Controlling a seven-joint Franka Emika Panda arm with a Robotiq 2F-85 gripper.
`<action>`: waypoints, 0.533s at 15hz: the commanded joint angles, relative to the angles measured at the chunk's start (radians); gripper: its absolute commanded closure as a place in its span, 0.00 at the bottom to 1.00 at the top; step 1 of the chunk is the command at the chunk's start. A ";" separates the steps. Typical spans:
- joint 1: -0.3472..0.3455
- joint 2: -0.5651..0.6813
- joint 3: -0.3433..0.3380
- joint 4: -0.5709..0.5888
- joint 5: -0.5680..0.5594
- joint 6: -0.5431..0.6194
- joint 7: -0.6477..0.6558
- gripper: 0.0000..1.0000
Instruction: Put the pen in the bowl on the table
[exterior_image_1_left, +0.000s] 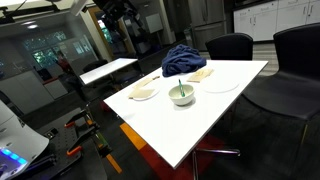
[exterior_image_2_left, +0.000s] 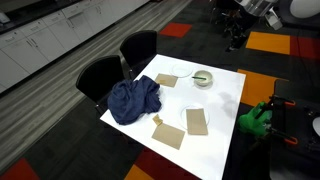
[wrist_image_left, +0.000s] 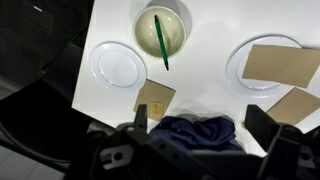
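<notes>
The dark green pen (wrist_image_left: 161, 42) lies slanted inside the small white bowl (wrist_image_left: 163, 28), one end resting on its rim. The bowl stands on the white table (wrist_image_left: 215, 40). In one exterior view the bowl (exterior_image_1_left: 181, 96) (exterior_image_2_left: 203, 79) sits near the middle of the table (exterior_image_1_left: 200, 125) (exterior_image_2_left: 222, 105). The pen (exterior_image_1_left: 178, 87) sticks up out of it. My gripper (wrist_image_left: 200, 125) is open and empty, high above the table and well apart from the bowl. Its two fingers frame the lower part of the wrist view. It also shows in an exterior view (exterior_image_2_left: 238, 33).
A crumpled blue cloth (wrist_image_left: 195, 132) (exterior_image_1_left: 183, 60) (exterior_image_2_left: 133, 100) lies on the table. A flat white plate (wrist_image_left: 118, 65) sits beside the bowl, and another plate (wrist_image_left: 236, 62) holds a brown napkin (wrist_image_left: 280, 62). More brown napkins (wrist_image_left: 155, 98) (exterior_image_2_left: 196, 121) lie around. Black chairs (exterior_image_1_left: 230, 46) (exterior_image_2_left: 100, 75) stand at the table.
</notes>
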 joint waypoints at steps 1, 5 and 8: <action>0.026 0.138 -0.039 0.075 0.133 0.029 -0.156 0.00; -0.024 0.243 -0.023 0.147 0.289 -0.011 -0.336 0.00; -0.080 0.323 0.005 0.193 0.340 -0.019 -0.415 0.00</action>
